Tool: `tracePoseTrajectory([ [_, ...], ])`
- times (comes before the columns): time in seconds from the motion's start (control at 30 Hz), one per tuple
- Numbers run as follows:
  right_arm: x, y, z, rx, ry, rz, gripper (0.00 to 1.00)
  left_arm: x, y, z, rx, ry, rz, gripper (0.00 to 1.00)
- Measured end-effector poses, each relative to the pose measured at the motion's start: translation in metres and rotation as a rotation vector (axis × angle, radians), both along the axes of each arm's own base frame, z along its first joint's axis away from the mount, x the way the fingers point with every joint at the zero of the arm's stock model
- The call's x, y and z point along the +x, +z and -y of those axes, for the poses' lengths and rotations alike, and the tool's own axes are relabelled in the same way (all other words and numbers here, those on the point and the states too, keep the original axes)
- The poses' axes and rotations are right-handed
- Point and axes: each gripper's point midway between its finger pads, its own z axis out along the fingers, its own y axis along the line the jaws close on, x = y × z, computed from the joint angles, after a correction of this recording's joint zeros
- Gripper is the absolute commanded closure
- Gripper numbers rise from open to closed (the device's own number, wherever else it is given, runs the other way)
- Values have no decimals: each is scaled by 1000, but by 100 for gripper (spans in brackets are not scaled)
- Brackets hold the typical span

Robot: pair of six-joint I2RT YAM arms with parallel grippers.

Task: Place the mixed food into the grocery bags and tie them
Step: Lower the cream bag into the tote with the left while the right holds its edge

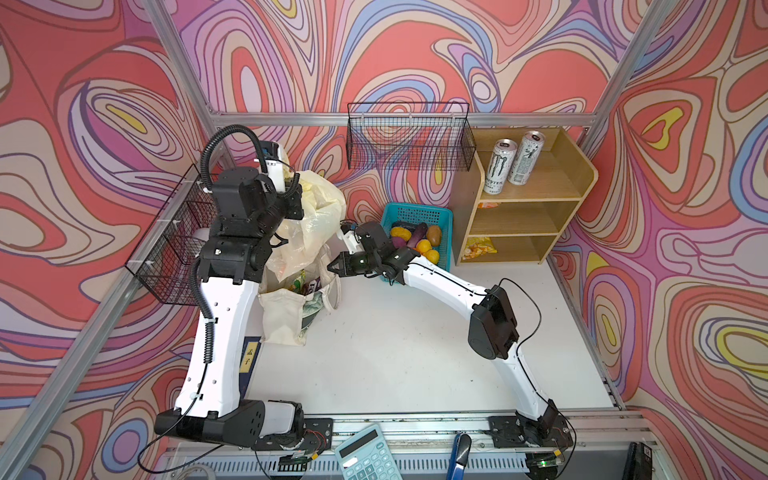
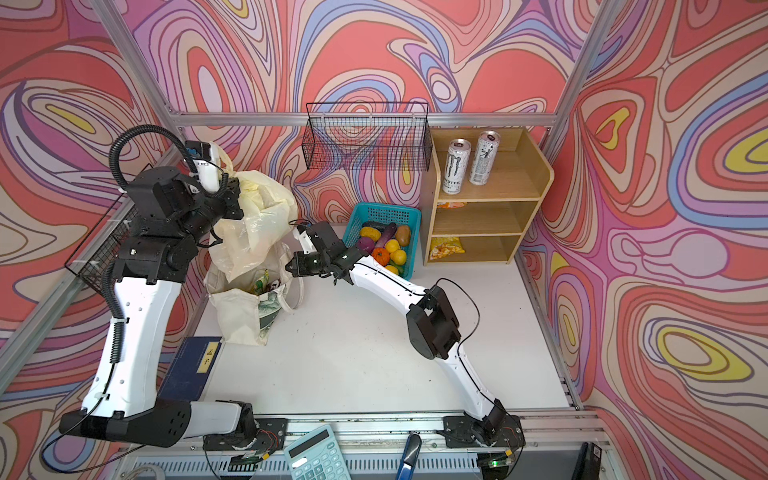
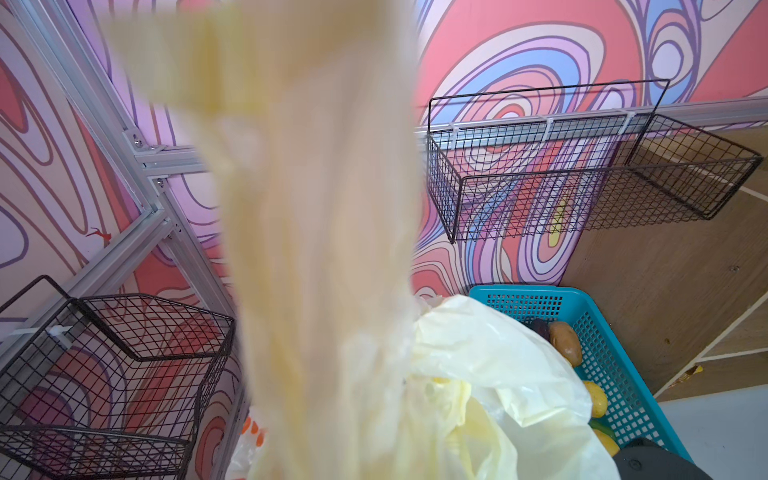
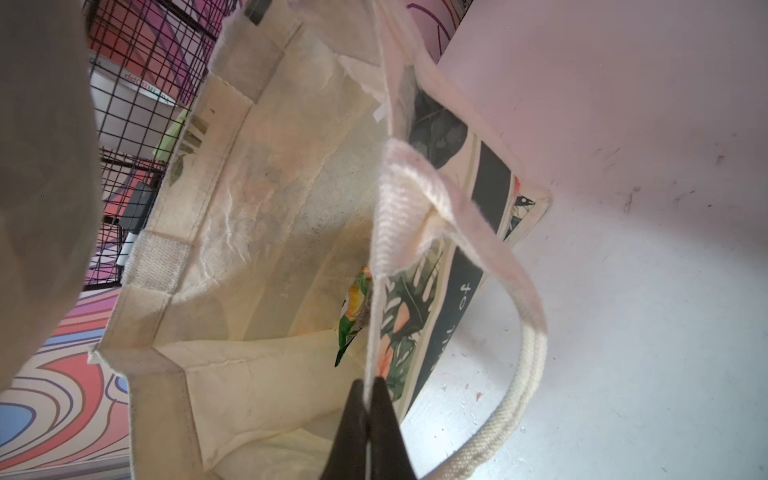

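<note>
— Grocery bags first: how do they handle, and where are they?

— In both top views the canvas tote [image 1: 282,320] stands toward the left of the table [image 1: 395,353], mouth up, with the plastic bag [image 1: 316,216] hanging over it. The tote's soft but has some body, so I'd take it at the rim hem. The plastic looks featherlight, slippery and easy to tear, so bunch it near the handles. My left gripper [image 1: 300,194] is raised high, elbow folded. My right gripper [image 1: 332,266] reaches across low, arm stretched, at the tote's rim.

— Left wrist view?

— Mostly blurred plastic right against the lens. My fingers are hidden, but the bag hangs from me, so I reckon the jaws are closed on it. Toy vegetables [image 3: 565,343] sit in the teal basket [image 3: 623,374], not yet bagged.

— Right wrist?

— Fingertips [image 4: 353,415] pinched tight on the tote's rim cloth. A snack packet [image 4: 353,307] lies inside.
</note>
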Motion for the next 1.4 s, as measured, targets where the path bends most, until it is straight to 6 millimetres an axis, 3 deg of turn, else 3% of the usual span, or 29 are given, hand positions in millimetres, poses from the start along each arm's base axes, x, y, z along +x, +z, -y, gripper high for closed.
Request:
tracePoseTrajectory([
  [0.13,-13,5,16,-22,1,1,100,1,-10,1,-6,-4,-23,100],
  [0.3,-34,27,39,-34,5,25,100,0,-21,3,-35,-13,-34,100],
  [0.5,-53,43,67,-52,-7,55,100,-5,-24,7,-107,-25,-10,100],
  [0.63,-57,38,77,-65,-21,57,100,-6,-36,9,-163,-28,-12,100],
  [0.87,-50,22,85,-75,-44,50,100,-3,-76,21,-217,-44,-74,100],
  [1.03,-49,26,90,-62,-56,56,100,-23,-93,31,-228,-71,-98,100],
  [1.27,-48,26,91,-56,-62,58,100,-65,-79,44,-245,-121,-49,100],
  [1.4,-48,26,92,-51,-64,64,100,-73,-86,45,-238,-111,-81,100],
])
